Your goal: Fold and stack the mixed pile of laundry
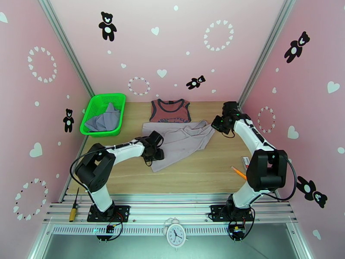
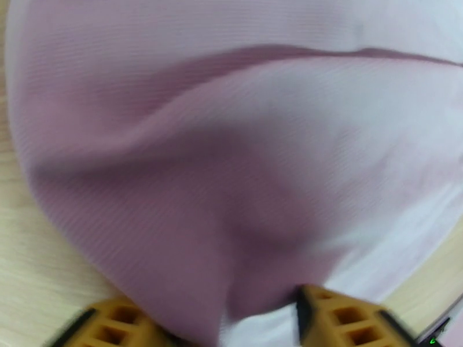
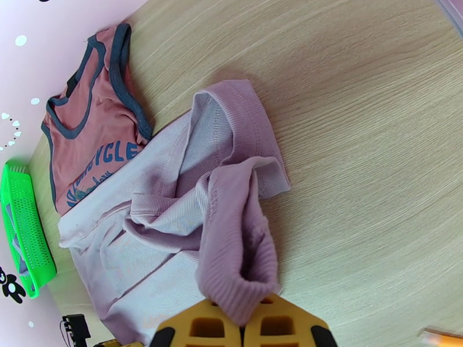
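The pale mauve top (image 1: 181,141) lies rumpled at the centre of the wooden table (image 1: 207,173), one sleeve doubled back over its body, so the step in hand looks like spreading it flat before any fold. At its 2 o'clock corner the right gripper (image 3: 243,328) is clenched on the ribbed cuff of that sleeve, the cloth pinched between both fingers. At its 8 o'clock edge the left gripper (image 2: 228,322) sits with a ridge of fabric rising between its jaws; that view is blurred, and I cannot tell whether the pinch has been made. To do this well, I would want that left hold firm on a single layer before either arm pulls, then draw the two hands apart evenly, low over the table, so the sleeve unrolls rather than twists. The risk sits at 12 o'clock: the brick-red tank top (image 1: 170,112) touches the mauve top's far edge and could be dragged askew. The grey shirt (image 1: 105,119) waits in the green mesh basket (image 1: 88,114) at 10 o'clock, well apart.
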`<control>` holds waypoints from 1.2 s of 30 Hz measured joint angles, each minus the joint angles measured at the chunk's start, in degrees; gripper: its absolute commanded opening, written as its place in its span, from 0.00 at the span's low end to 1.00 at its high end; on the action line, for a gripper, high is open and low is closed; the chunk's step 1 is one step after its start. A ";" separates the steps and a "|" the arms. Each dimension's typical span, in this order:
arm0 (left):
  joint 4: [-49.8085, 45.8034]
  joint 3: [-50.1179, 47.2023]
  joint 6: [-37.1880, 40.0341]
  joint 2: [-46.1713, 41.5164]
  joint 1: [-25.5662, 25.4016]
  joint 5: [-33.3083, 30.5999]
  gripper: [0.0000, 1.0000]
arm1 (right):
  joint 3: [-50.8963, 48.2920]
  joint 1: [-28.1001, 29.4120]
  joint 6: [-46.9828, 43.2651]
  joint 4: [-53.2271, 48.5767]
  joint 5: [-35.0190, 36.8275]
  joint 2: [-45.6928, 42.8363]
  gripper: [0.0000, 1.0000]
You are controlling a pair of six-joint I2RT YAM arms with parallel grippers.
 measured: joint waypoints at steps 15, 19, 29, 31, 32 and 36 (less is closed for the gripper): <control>-15.13 11.67 4.72 -11.32 3.98 3.30 0.25 | -1.38 -0.92 -2.93 -1.25 0.04 -5.35 0.00; -15.45 20.52 8.50 -3.85 11.85 6.29 0.72 | 1.44 -1.09 -2.99 -1.36 0.00 -1.20 0.00; -15.56 30.62 11.08 15.89 18.03 8.76 0.74 | 6.56 -1.11 -3.06 -1.20 -0.11 10.58 0.00; -15.39 26.77 11.06 12.09 17.05 8.50 0.72 | 6.56 -1.11 -3.45 -1.03 -0.13 10.58 0.00; -15.43 24.57 10.82 9.81 16.41 8.35 0.70 | 6.54 -1.11 -3.45 -0.87 -0.11 10.58 0.00; -14.14 14.43 9.35 0.94 13.49 8.61 0.62 | 6.16 -1.11 -3.50 -0.28 -0.42 10.56 0.00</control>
